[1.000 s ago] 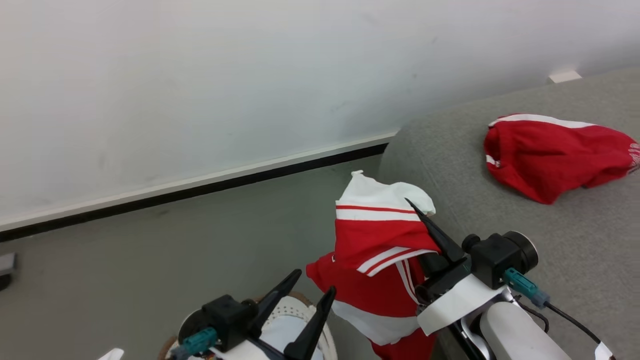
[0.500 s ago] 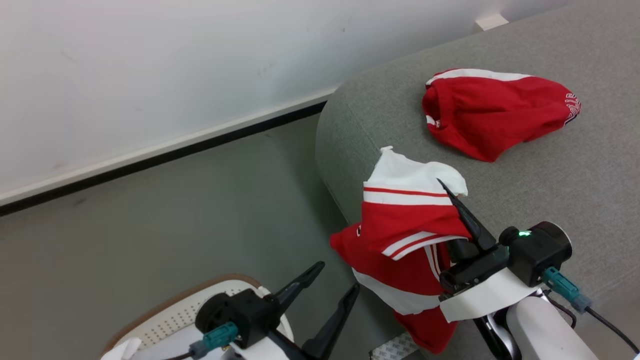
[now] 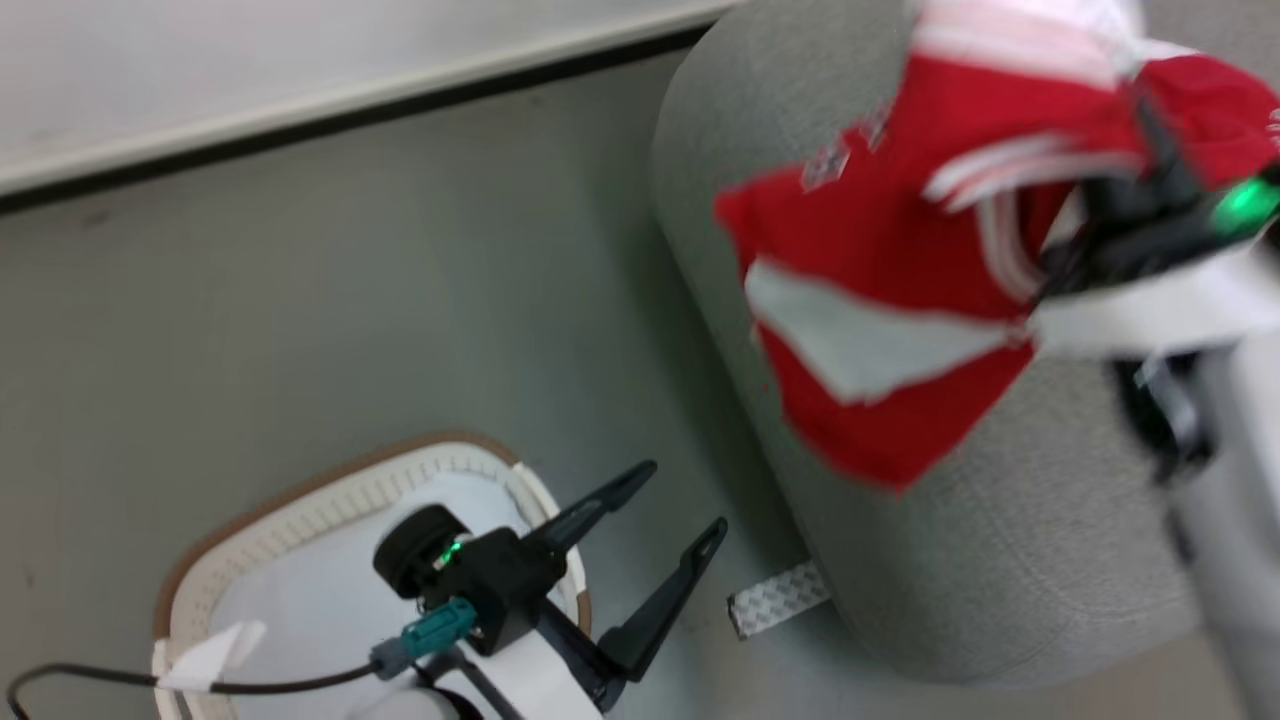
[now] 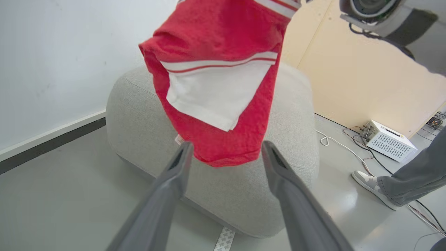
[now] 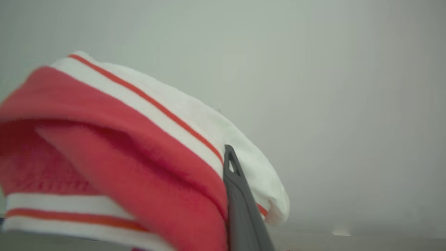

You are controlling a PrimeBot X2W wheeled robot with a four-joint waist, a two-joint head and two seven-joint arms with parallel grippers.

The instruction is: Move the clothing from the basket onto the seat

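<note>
Grey floor (image 3: 300,300), white wall (image 4: 52,52) w/ dark skirting (image 4: 52,145); your right fingers (image 5: 240,209) clamp red jersey (image 4: 216,42) over seat (image 3: 980,560) (left fingers (image 3: 670,600) apart, by basket (image 3: 300,497)).

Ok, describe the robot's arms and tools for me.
The left tool has two long tapered black fingers on a black housing with a green light, a teal connector and a black cable. The right tool is dark too, with a green light, a white band and a pale forearm.

Lab, loose cables (image 4: 352,135), white equipment box (image 4: 388,140)
</note>
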